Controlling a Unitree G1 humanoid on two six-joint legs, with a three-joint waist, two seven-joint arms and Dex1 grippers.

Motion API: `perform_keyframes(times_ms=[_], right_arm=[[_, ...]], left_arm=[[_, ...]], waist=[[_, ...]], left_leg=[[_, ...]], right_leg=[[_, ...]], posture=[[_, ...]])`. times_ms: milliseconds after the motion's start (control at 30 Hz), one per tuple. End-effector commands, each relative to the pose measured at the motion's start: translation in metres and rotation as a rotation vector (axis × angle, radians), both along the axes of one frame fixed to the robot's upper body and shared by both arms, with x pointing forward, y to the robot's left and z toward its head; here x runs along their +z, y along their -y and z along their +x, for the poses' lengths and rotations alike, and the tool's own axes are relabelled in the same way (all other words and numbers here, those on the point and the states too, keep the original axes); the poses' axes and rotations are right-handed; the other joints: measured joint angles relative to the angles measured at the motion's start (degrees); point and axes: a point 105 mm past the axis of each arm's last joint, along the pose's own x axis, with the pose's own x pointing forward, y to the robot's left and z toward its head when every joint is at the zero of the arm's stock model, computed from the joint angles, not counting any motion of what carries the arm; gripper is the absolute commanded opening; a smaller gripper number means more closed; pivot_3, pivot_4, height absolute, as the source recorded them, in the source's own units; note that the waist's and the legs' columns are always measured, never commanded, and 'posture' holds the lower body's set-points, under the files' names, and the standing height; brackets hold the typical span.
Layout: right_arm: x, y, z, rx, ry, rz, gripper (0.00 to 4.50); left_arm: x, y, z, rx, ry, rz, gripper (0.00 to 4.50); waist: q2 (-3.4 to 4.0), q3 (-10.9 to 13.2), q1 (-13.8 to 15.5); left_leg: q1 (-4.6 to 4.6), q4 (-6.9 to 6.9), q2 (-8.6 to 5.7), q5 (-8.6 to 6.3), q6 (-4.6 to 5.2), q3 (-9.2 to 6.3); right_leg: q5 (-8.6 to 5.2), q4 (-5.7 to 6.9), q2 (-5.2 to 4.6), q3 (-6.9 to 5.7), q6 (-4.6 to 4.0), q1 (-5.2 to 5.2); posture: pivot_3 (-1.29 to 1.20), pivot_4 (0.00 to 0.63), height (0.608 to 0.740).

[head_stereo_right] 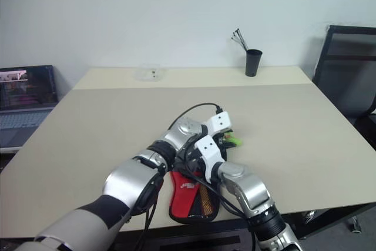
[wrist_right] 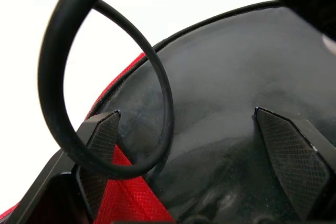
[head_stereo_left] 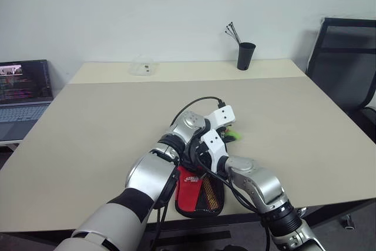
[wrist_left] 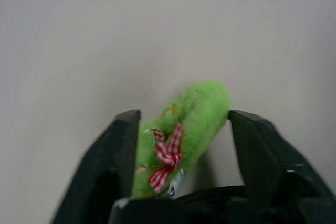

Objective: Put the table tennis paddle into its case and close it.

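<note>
While the left claw (wrist_left: 178, 156) gapes round the case's (head_stereo_right: 187, 199) green tag (wrist_left: 184, 129) — soft, light, best pinched there — the right claw (wrist_right: 186, 150) is spread wide over the case.

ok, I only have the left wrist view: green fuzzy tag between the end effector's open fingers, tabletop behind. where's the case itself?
Observer: The case lies flat at the near edge of the table, red part nearest the robot, with both arms crossing above it.
Operator: right arm doing what?
Observer: The right end effector is open, fingers spread over the case's black face; I cannot tell whether they touch it.
Operator: anything near the arms further out?
Observer: Nothing close. A black cup holding sticks stands at the far edge, well away from the arms.
</note>
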Motion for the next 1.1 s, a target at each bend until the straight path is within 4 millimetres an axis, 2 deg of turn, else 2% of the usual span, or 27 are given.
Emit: perform_keyframes(times_ms=[33,67,267,400,500,567,700,733,800,867,967,1100], right_arm=[[-0.019,0.002,-0.003,-0.002,-0.068,-0.034,4.5],[-0.018,0.003,-0.002,-0.005,-0.067,-0.033,4.5],[-0.017,0.005,-0.001,-0.021,-0.061,-0.029,4.5],[-0.016,0.009,0.0,-0.039,-0.062,-0.024,4.5],[-0.014,0.009,0.0,-0.041,-0.052,-0.022,4.5],[-0.011,0.01,0.001,-0.04,-0.034,-0.025,4.5],[0.005,0.011,0.001,-0.023,0.008,-0.011,4.5],[0.01,0.011,0.0,-0.017,0.015,0.001,4.5],[0.024,0.01,-0.004,0.007,0.035,0.034,4.5],[0.039,0.012,-0.008,0.033,0.061,0.064,4.5],[0.056,0.018,-0.014,0.057,0.085,0.08,4.5],[0.076,0.044,-0.014,0.048,0.121,0.075,4.5]], left_arm=[[0.025,-0.009,0.014,0.118,-0.007,-0.154,4.33],[0.03,-0.014,0.017,0.155,-0.041,-0.215,4.49],[0.06,-0.055,0.04,0.375,-0.039,-0.427,4.49],[0.08,-0.097,0.054,0.547,0.031,-0.523,4.49],[0.07,-0.119,0.055,0.656,-0.177,-0.619,4.49],[0.067,-0.127,0.052,0.671,-0.294,-0.721,4.49],[0.056,-0.146,0.04,0.72,-0.343,-0.823,4.49],[0.056,-0.147,0.035,0.708,-0.35,-0.852,4.49],[0.064,-0.14,0.017,0.569,-0.387,-0.935,4.49],[0.069,-0.133,-0.003,0.471,-0.357,-0.915,4.49],[0.062,-0.121,-0.024,0.373,-0.293,-0.753,4.49],[0.04,-0.111,-0.04,0.258,-0.15,-0.468,4.49]], waist=[[0.0,0.0,0.0],[0.0,0.0,0.0],[0.0,0.0,-0.1],[0.0,0.0,0.0],[0.0,0.0,0.0],[0.0,0.0,0.0],[0.0,0.0,0.0],[0.0,0.0,0.0],[0.0,0.0,0.1],[0.0,0.0,0.1],[0.0,0.0,0.3],[0.01,0.0,0.3]], left_leg=[[0.0,0.0,0.0,0.0,0.0,0.0],[0.0,0.0,0.0,0.0,0.0,-0.01],[0.02,0.0,0.03,0.0,0.0,-0.02],[0.02,0.0,0.03,0.0,-0.01,-0.02],[0.02,0.0,0.03,0.0,-0.01,-0.02],[0.01,0.0,0.03,0.01,-0.02,-0.03],[0.01,0.0,0.04,0.02,-0.04,-0.04],[0.0,0.0,0.04,0.02,-0.05,-0.06],[-0.04,0.0,0.06,0.05,-0.11,-0.12],[-0.09,0.0,0.06,0.09,-0.19,-0.12],[-0.08,-0.01,0.05,0.12,-0.23,-0.12],[0.07,-0.01,-0.01,0.12,-0.24,-0.12]], right_leg=[[0.0,0.0,0.0,0.0,0.0,0.0],[0.0,0.0,0.0,0.0,0.0,0.0],[0.0,0.02,0.02,-0.01,0.0,0.0],[0.0,0.01,0.01,-0.01,0.0,0.01],[0.0,0.01,0.0,0.0,0.0,0.01],[0.0,0.01,0.0,-0.02,0.0,0.0],[0.0,0.01,-0.06,0.0,0.0,0.01],[0.0,0.01,-0.11,0.02,0.0,0.0],[0.01,0.02,-0.27,0.04,-0.01,-0.02],[0.02,0.02,-0.28,0.02,-0.02,-0.05],[0.02,0.02,-0.28,0.0,-0.03,-0.04],[0.02,0.05,-0.28,-0.03,-0.04,0.08]], posture=[[0.0,0.15,0.74],[0.0,0.15,0.74],[0.0,0.15,0.74],[0.0,0.15,0.74],[0.0,0.15,0.74],[0.0,0.15,0.74],[0.0,0.15,0.74],[0.0,0.15,0.74],[0.0,0.15,0.74],[0.0,0.15,0.74],[0.0,0.15,0.74],[0.0,0.15,0.74]])
